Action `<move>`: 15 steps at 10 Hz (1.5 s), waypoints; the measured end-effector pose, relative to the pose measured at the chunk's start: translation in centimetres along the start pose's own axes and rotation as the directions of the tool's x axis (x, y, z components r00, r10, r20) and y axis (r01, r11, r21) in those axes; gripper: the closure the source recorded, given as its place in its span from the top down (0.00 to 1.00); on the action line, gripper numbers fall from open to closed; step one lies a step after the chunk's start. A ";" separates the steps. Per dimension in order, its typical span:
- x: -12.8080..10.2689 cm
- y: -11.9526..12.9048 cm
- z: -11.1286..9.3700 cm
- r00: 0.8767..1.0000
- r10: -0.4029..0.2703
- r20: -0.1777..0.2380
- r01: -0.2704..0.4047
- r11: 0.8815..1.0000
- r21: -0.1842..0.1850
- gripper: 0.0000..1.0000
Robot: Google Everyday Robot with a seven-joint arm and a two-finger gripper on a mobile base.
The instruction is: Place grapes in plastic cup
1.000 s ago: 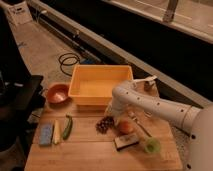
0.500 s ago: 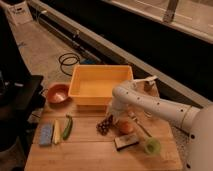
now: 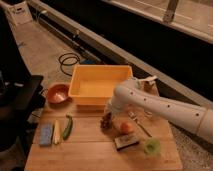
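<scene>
- The grapes, a small dark reddish bunch, hang from my gripper just above the wooden table a little right of the middle of the frame, just in front of the yellow bin.
- My gripper is right on top of them, pointing down and meeting the upper edge of the bunch. The fingers are closed. They pinch the grapes: the bunch is lifted off the board and its top blends into my fingertips.
- My white arm comes in from the right edge of the frame, bends above the bin's front right corner and drops to the grapes.
- An orange fruit sits just right of the grapes and slightly lower, near them but apart.
- A dark flat block lies below the fruit.
- The plastic cup, light green and upright, stands at the lower right of the board, well apart from the grapes and from my gripper, past the fruit and the block.
- To the left of the grapes lie a green vegetable, a pale yellow piece and a blue sponge, side by side.
- An orange-red bowl stands at the left, beside the bin.
</scene>
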 end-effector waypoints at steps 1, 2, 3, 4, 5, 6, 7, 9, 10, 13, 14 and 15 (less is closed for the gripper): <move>-0.8 -1.1 -2.9 0.999 -0.037 -0.025 0.038 0.998 0.043 0.00; -1.2 -1.6 -4.4 0.998 -0.056 -0.041 0.058 0.996 0.063 0.00; -1.4 -2.0 -5.9 0.996 -0.070 -0.060 0.075 0.994 0.081 0.00; -1.4 -2.2 -7.8 0.993 -0.081 -0.087 0.090 0.991 0.100 0.00; -0.9 -1.8 -9.5 0.990 -0.081 -0.115 0.094 0.989 0.115 0.00; -0.2 -0.9 -10.6 0.988 -0.074 -0.133 0.091 0.988 0.122 0.00; 0.8 0.4 -11.5 0.987 -0.060 -0.150 0.080 0.989 0.128 0.00; 3.1 3.5 -12.8 0.985 -0.014 -0.170 0.036 0.991 0.128 0.00; 4.0 4.8 -13.1 0.985 0.008 -0.173 0.014 0.992 0.127 0.00; 6.9 9.0 -14.0 0.980 0.096 -0.171 -0.074 0.988 0.133 0.00; 6.8 8.8 -13.9 0.981 0.093 -0.170 -0.071 0.989 0.133 0.00; 6.7 8.7 -13.9 0.981 0.091 -0.169 -0.069 0.989 0.133 0.00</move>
